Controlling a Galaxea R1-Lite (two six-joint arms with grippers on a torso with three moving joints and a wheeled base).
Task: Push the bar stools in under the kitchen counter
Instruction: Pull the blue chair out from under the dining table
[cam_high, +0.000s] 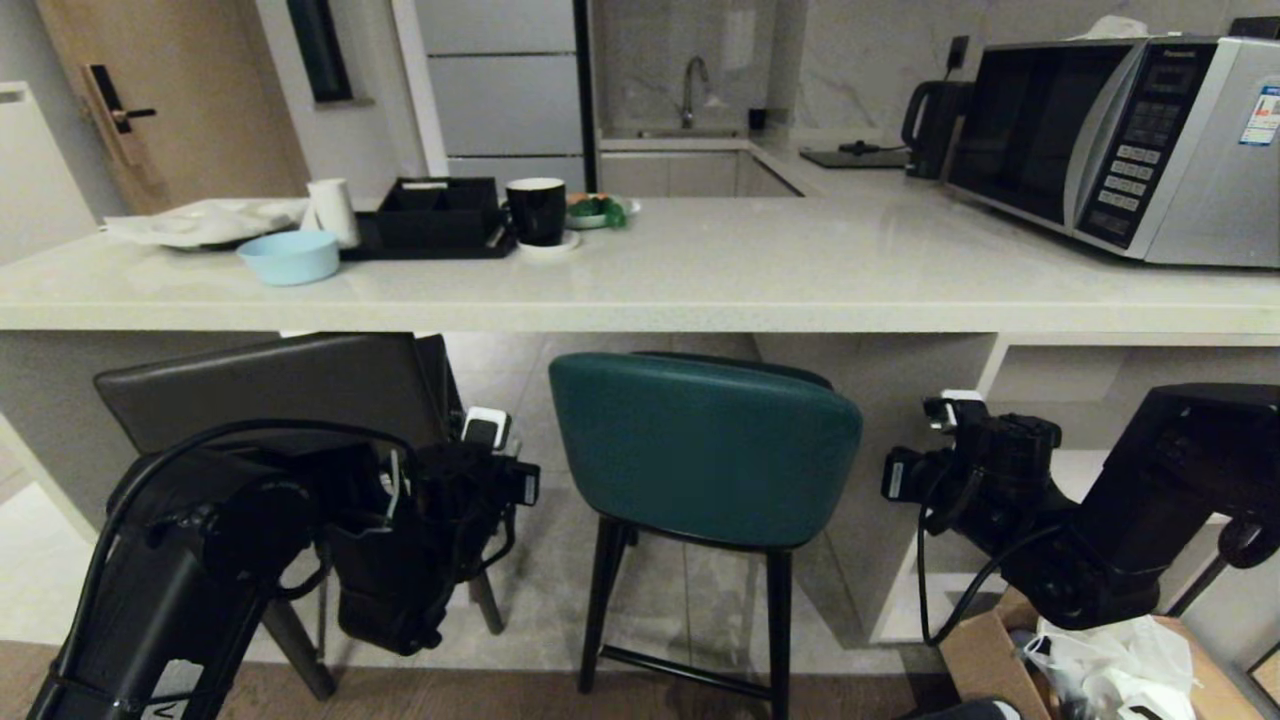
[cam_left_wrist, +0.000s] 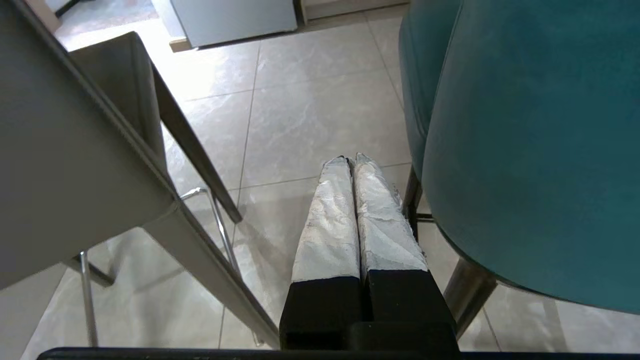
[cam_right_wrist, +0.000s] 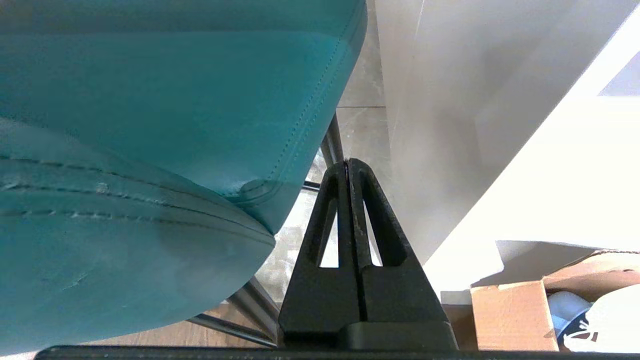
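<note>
Flanking the teal leather round-backed stool (cam_high: 705, 450), my left gripper (cam_left_wrist: 352, 162) and right gripper (cam_right_wrist: 348, 165), fingers clenched empty, should push its stiff, padded backrest, probably tippy.

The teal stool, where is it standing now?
In the head view the teal stool stands centre, under the kitchen counter edge, right of the grey-brown stool.
</note>
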